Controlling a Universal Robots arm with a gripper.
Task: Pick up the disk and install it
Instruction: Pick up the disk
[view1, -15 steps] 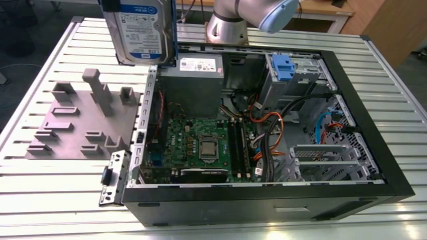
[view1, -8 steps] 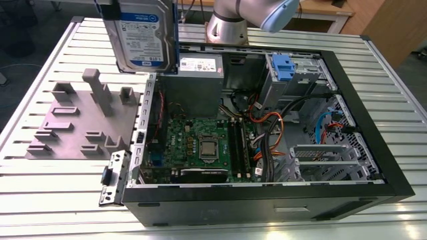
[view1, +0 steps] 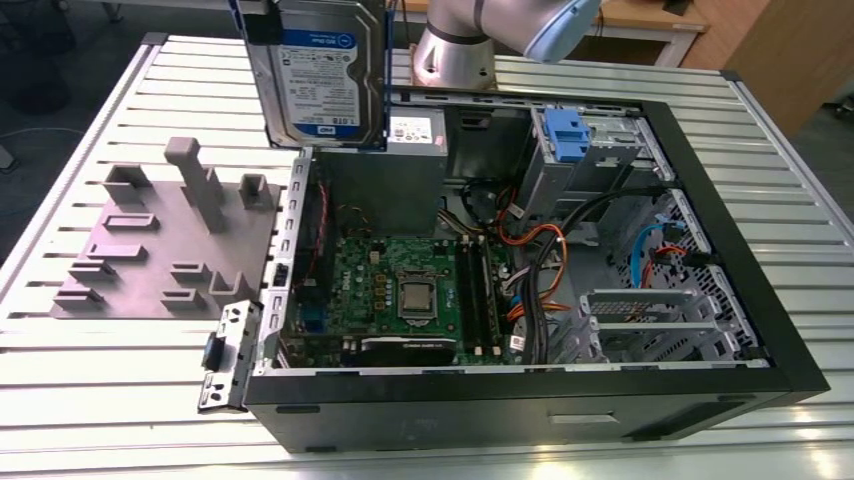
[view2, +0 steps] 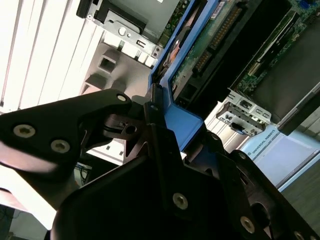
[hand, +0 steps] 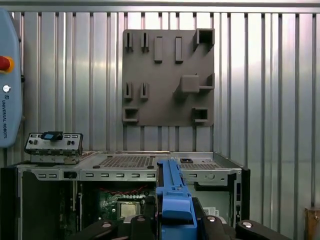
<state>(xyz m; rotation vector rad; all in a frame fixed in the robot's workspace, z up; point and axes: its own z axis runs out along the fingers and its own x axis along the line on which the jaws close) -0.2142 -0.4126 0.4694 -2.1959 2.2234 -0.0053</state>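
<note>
Gripper (view2: 160, 132) jaws clamped tight on the blue carrier edge of the disk (view1: 318, 75), which sits between the fingers. The disk hangs on edge in the air, long axis roughly vertical, label facing the exterior camera. Below it is the grey metal box (view1: 380, 175) at the far corner of the open computer case (view1: 747, 300). The drive cage (view1: 601, 150) with blue clip (view1: 566, 133) lies toward the exterior view's right of the disk. A grey fixture plate (view1: 147, 250) sits beside the case on the slatted table (view1: 107, 400).

White-and-blue printed label (view1: 327, 70) on the disk (view1: 318, 100), lettering (hand: 4, 117) on pendant (hand: 9, 60)
</note>
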